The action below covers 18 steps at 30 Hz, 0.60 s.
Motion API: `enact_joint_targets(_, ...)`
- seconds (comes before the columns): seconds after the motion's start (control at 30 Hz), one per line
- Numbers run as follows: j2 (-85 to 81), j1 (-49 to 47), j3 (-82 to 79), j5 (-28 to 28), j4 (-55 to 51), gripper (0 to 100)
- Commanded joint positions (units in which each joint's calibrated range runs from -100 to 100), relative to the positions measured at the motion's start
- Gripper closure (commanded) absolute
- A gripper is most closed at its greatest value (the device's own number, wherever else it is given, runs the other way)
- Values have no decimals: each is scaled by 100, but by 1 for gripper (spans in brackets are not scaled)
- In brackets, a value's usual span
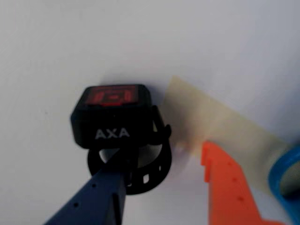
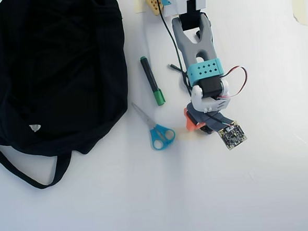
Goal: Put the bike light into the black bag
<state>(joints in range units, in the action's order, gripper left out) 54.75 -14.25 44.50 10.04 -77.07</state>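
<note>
Wrist view.
- Bike light (image 1: 111, 119): black block with a red lens on top and "AXA" in pale letters on the near face; its round loop strap shows beneath and behind. It rests on the white worktop (image 1: 140, 37), just beside a strip of pale tape (image 1: 211, 122) stuck flat to the surface, perhaps a placing mark.
- Gripper (image 1: 159, 185): open. The dark blue finger (image 1: 101, 197) reaches the strap at the light's underside and seems to touch it; the orange finger (image 1: 227, 187) stands apart over the tape. The light sits against one finger, not centred in the gap, so closing here would likely need a shift toward it.
- Blue curved edge (image 1: 286, 180) at the right border: probably a scissor handle.

Overhead view.
- Black bag (image 2: 57, 69): large, soft, filling the worktop's far left corner, its strap trailing toward the near edge and a white label on the cloth. Whether its mouth lies open cannot be told.
- Arm: based at the middle of the far edge, bent down toward the worktop's centre; the wrist hides the light here.
- Scissors (image 2: 156, 130): blue handles, between bag and gripper, on the straight route to the bag.
- Green-capped marker (image 2: 152, 80): nearer the far edge, beside the bag.

Judgement: grasp not yet made; lifting over the scissors would suit the carry.
</note>
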Motion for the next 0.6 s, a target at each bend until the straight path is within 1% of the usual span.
enact_joint_targets(0.0,-23,-33,106,3,76,85)
enact_joint_targets(0.33,-23,-41,115,24,76,97)
enact_joint_targets(0.57,-147,-153,150,19,76,98)
